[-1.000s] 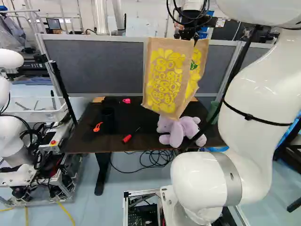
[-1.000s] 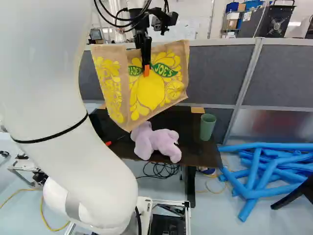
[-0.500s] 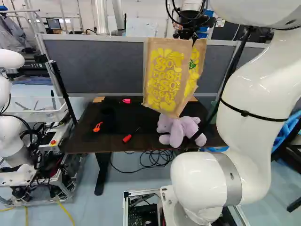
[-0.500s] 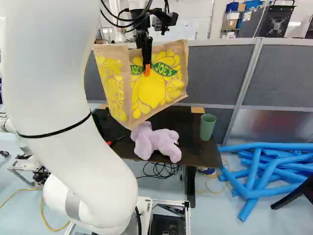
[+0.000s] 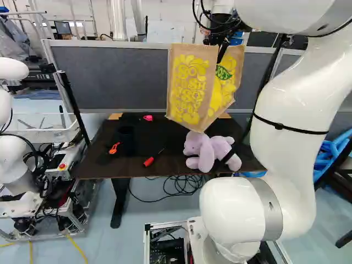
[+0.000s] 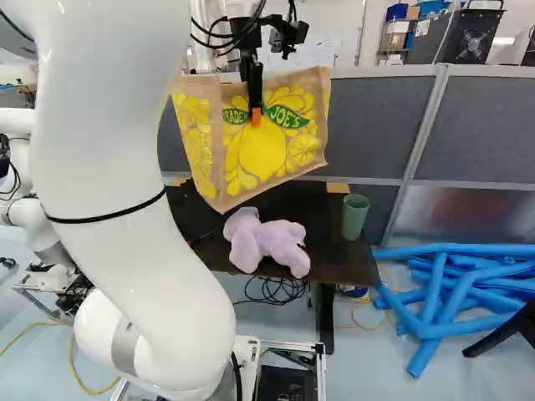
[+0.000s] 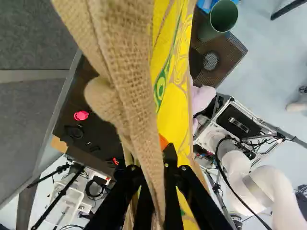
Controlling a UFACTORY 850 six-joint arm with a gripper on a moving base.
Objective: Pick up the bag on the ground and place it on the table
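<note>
And here's the dark brown table, spread out beneath the pincer, a black mat over part of its top. Down under the pincer, toward the near edge, there's the purple plush toy, lying on its belly. Over to the pincer's right, the green cup stands upright, well apart from the fingertips. Now down and left of the pincer: a red-handled screwdriver close to the near edge, then, farther left, an orange clip-like piece beside a black cylindrical container. And beyond those, toward the far edge, a small pink item.
</note>
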